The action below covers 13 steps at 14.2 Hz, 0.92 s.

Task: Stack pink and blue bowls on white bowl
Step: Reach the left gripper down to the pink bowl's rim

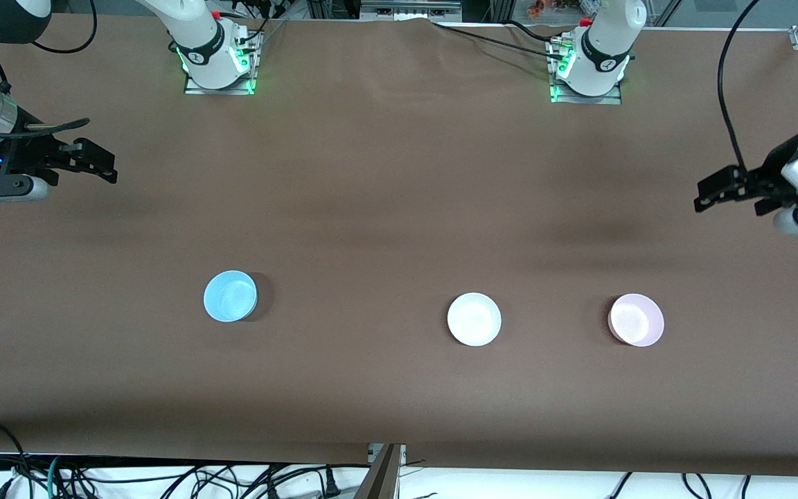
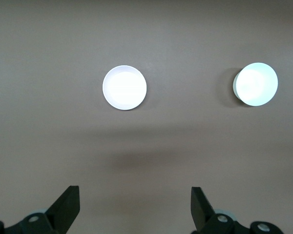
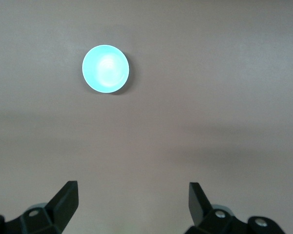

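nothing is stacked yet, as far as i can judge; all three bowls sit apart on the brown table, each on its own patch of bare table top, none touching another; the white bowl lies in the middle stretch of the table, the pink bowl just toward my left arm's end of it, and the blue bowl well apart from both, toward my right arm's end.

my left gripper hangs in the air over the table's edge at the left arm's end, fingers spread wide and holding nothing; my left wrist view shows the same spread, with the white bowl and the pink bowl ahead of it; the blue one does not show there.

my right gripper hangs over its own end of the table, fingers likewise parted and bare; its wrist view shows only the blue bowl.

so both moves are left, by my reckoning: pink into white, a short carry that suits my left arm; blue on top after, a longer haul from my right arm's end; neither arm is near a bowl yet.
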### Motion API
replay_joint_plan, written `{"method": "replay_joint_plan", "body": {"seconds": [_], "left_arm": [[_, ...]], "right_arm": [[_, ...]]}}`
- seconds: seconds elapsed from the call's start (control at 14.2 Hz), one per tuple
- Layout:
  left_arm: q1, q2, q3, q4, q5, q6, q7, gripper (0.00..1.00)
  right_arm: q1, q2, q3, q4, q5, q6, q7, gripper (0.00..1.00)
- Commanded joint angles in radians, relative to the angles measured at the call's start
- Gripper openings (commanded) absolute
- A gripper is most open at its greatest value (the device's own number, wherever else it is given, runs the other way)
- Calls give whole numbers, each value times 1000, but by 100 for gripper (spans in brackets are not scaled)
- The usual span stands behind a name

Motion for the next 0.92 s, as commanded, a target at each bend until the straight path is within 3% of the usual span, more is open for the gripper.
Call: {"method": "replay_joint_plan", "body": {"seconds": [0.0,0.42,0.85], "left_arm": [[9,17,1,38,-4,1,24,100],[20,105,8,40,-1,60,35,100],[44,403,8,38,89,352,37,100]], "right_arm": [[-6,-1,3,9,-4,-14,1,100],[-6,-1,1,6,-4,-17,1,100],[-6,-3,1,6,15,-17,1,100]]}}
